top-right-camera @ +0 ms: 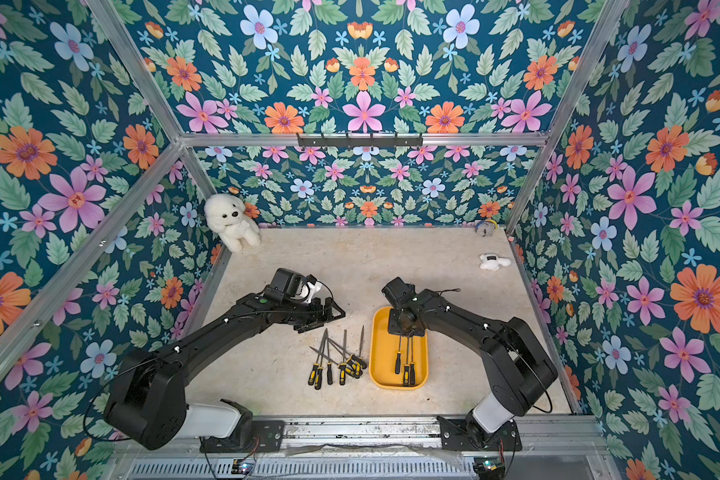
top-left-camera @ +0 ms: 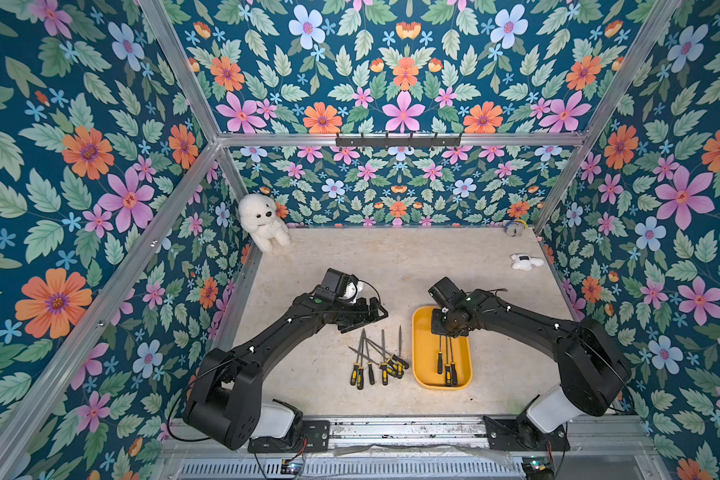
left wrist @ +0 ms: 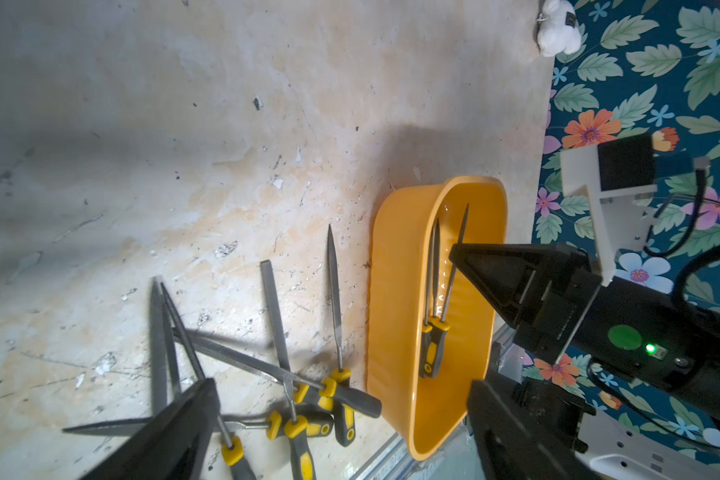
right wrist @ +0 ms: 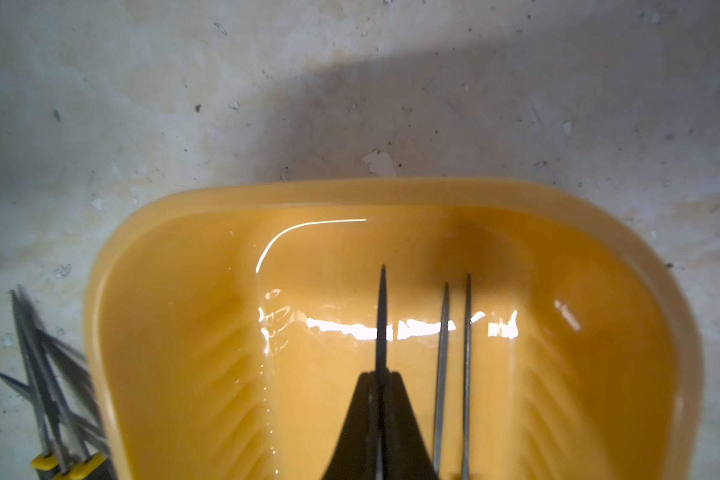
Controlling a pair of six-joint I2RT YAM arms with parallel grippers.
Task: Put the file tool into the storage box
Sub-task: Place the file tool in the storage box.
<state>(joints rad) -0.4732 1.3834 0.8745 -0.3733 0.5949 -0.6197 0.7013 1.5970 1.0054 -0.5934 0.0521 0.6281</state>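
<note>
The yellow storage box (top-left-camera: pixel 422 365) lies right of centre on the table and shows in both top views (top-right-camera: pixel 381 365). Three file tools lie lengthwise in it. My right gripper (right wrist: pixel 381 376) is over the box's far end, shut on the blade of one file tool (right wrist: pixel 381 307); two more blades (right wrist: pixel 443 353) lie beside it. Whether the held file touches the box floor I cannot tell. Left of the box lies a crossed pile of several yellow-and-black-handled files (top-left-camera: pixel 377 359). My left gripper (top-left-camera: pixel 364 320) hovers over the pile's tips, open and empty (left wrist: pixel 344 388).
A white plush dog (top-left-camera: pixel 262 222) sits in the back left corner. A small white toy (top-left-camera: pixel 524 262) lies near the right wall, with a small round object (top-left-camera: pixel 515 227) in the back right corner. A metal rail (top-left-camera: pixel 404 430) runs along the front edge. Floral walls enclose three sides.
</note>
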